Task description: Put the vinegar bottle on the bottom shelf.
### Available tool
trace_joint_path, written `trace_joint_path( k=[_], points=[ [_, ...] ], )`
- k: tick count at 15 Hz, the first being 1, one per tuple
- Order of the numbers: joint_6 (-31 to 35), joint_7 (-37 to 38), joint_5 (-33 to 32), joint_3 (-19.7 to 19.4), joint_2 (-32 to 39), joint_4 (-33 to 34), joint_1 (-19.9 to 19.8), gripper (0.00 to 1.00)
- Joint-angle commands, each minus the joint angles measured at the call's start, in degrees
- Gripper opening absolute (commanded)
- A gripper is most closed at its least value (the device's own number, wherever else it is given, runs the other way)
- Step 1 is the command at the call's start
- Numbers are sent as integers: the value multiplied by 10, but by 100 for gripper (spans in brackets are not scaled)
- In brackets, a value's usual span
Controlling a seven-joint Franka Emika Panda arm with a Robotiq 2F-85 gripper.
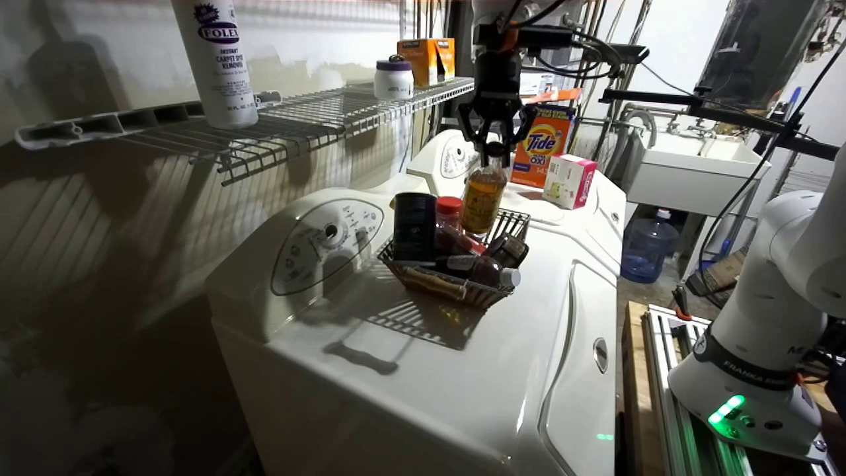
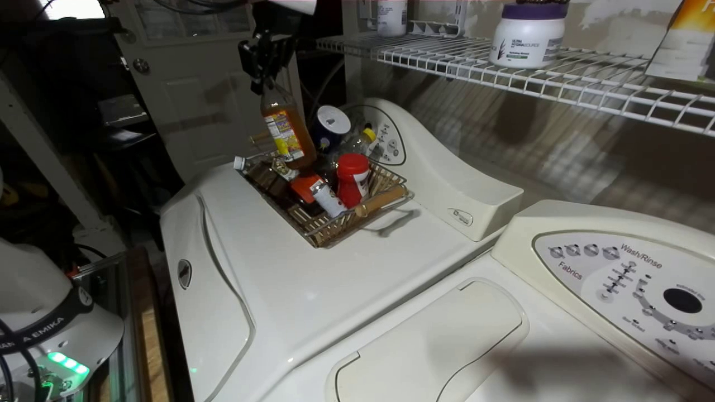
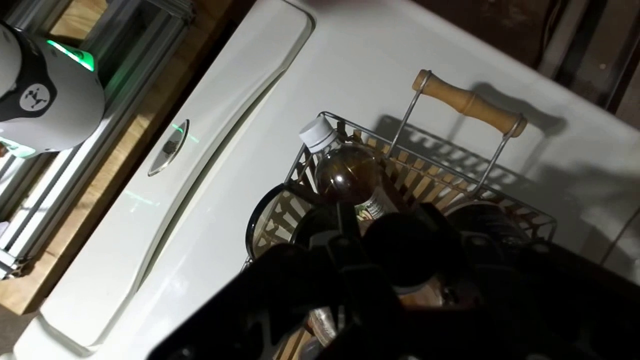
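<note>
The hand (image 3: 391,221) clasps the vinegar bottle (image 1: 482,200) by its top near the basket (image 2: 337,230). The bottom shelf (image 2: 536,86) bears a purple-lidded jar (image 2: 528,38).

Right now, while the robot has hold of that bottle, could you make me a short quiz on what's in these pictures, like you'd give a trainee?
1. True or false: the gripper is holding the vinegar bottle near its top.

2. Choose one: what colour is the lid of the white jar on the wire shelf?
A) orange
B) purple
C) red

3. Fill in the gap: the lights on the robot's base glow ____.

Key: 1. True. 2. B, purple. 3. Green.
</note>
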Motion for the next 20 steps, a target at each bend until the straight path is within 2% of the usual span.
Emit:
trace_joint_path(
  k=[1, 7, 8, 14, 20],
  points=[
    [-2, 0, 0, 4, -3, 7, -4, 35],
    [-2, 0, 0, 6, -13, 11, -4, 35],
    [-8, -5, 8, 4, -13, 14, -4, 10],
    [-51, -10, 89, -6, -3, 56, -8, 10],
    [-74, 63, 227, -29, 29, 133, -23, 10]
  ],
)
